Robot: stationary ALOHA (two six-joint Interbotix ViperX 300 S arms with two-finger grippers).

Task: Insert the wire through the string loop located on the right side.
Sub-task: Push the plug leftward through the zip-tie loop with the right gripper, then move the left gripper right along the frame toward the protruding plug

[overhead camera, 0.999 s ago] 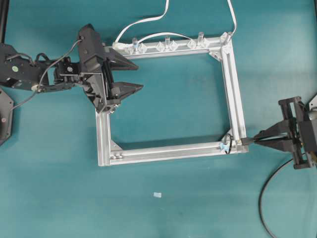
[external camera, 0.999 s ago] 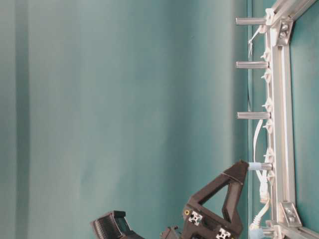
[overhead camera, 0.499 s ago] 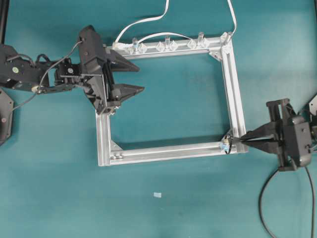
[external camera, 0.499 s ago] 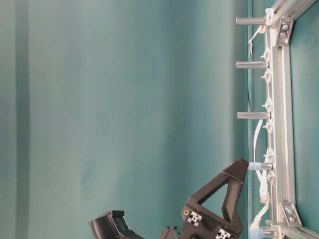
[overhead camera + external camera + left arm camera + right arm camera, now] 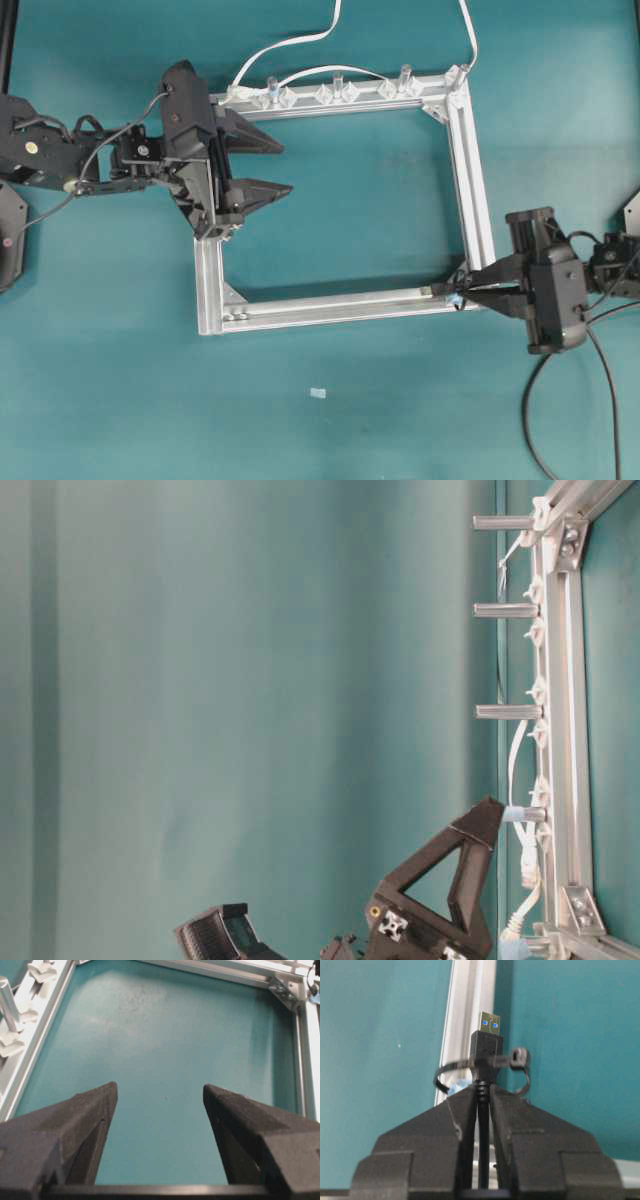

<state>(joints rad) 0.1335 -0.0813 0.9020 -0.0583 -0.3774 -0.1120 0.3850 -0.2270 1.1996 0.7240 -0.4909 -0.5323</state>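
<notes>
Tabletop [image 5: 380,400]: matt teal, faint scuffs and specks. Frame [image 5: 470,170]: brushed silver aluminium, satin sheen, with clear plastic clips [image 5: 337,94] and short bare-metal posts [image 5: 505,610]. Right hand [image 5: 481,1091] and left hand [image 5: 160,1097]: matt black plastic, finely grainy pads. Wire [image 5: 485,1055]: smooth black moulded plug, shiny gold-toned metal tip. String loop [image 5: 520,1067]: thin, dark, slightly glossy. White cables [image 5: 300,42]: smooth plastic sheath.

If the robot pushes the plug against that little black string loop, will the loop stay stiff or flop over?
It will probably bend. The string loop is very thin and already curves unevenly around the plug. It likely weighs almost nothing, so even a light push could swing it aside. It seems fixed to the metal frame, so it shouldn't slide away.
</notes>
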